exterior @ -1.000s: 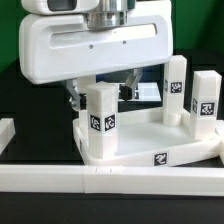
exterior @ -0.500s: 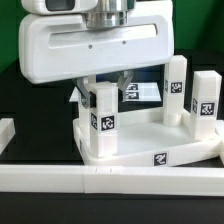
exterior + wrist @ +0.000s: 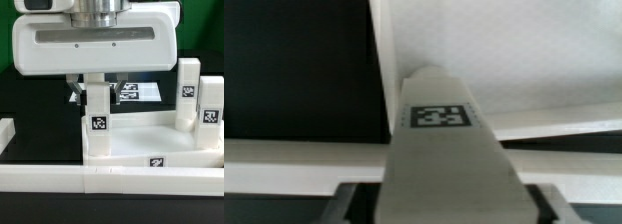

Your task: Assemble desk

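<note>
Directly beneath the end effector (image 3: 97, 88) stands a desk leg (image 3: 98, 118).

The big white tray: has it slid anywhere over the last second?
Yes. The desk panel turned a little, its far side swinging toward the exterior view's right.

Black table surface (image 3: 35, 145). Long white border rail (image 3: 60, 180) along near edge, another short rail piece (image 3: 5, 128) at exterior view's left. Marker board (image 3: 140, 92) lying far behind. Backdrop green; lighting even.
</note>
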Controlling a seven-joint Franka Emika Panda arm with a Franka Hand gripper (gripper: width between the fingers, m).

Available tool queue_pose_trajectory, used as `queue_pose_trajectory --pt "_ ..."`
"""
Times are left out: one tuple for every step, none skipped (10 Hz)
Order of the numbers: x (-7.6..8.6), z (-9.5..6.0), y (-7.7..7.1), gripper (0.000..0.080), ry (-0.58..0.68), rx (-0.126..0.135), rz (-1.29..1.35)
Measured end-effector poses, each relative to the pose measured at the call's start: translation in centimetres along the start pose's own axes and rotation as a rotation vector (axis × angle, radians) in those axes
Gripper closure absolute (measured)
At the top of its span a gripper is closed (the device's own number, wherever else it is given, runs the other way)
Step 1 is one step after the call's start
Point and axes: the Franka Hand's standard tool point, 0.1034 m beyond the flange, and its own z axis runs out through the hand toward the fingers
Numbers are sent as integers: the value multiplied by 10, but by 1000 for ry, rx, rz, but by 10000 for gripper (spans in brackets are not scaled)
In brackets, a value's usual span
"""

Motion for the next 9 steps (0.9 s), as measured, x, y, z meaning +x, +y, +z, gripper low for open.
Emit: queue_pose_trajectory --pt "0 0 0 511 1 -1 132" --pt "0 0 2 511 1 -6 161" --pt "0 0 2 505 1 -5 161" --pt "0 0 2 505 1 -5 160" --pt "0 0 2 269 1 -5 160" --pt "0 0 2 269 1 -5 160" --pt "0 0 2 175 1 -5 160" --pt "0 0 2 175 1 -5 160" --pt "0 0 2 154 1 -5 160"
